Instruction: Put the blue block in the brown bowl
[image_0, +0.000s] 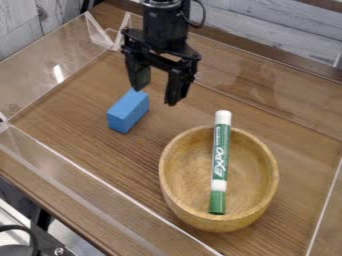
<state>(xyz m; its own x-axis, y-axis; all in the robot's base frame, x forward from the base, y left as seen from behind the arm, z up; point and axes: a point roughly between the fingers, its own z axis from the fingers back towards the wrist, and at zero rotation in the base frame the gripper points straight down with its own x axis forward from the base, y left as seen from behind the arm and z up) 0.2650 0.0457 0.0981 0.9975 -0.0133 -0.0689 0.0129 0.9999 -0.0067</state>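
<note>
- We see the gripper (154, 84) in the upper middle of the frame, jaws spread wide and holding nothing.
- The blue block (128, 110) lies on the wooden table (94, 160), just below the gripper, left of centre.
- The brown bowl (221, 178) sits lower right, a green-and-white marker (218, 163) lying inside.

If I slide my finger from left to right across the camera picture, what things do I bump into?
Blue block → gripper, open, hanging just above and right of the block → green-and-white marker, lying inside the brown bowl.
</note>
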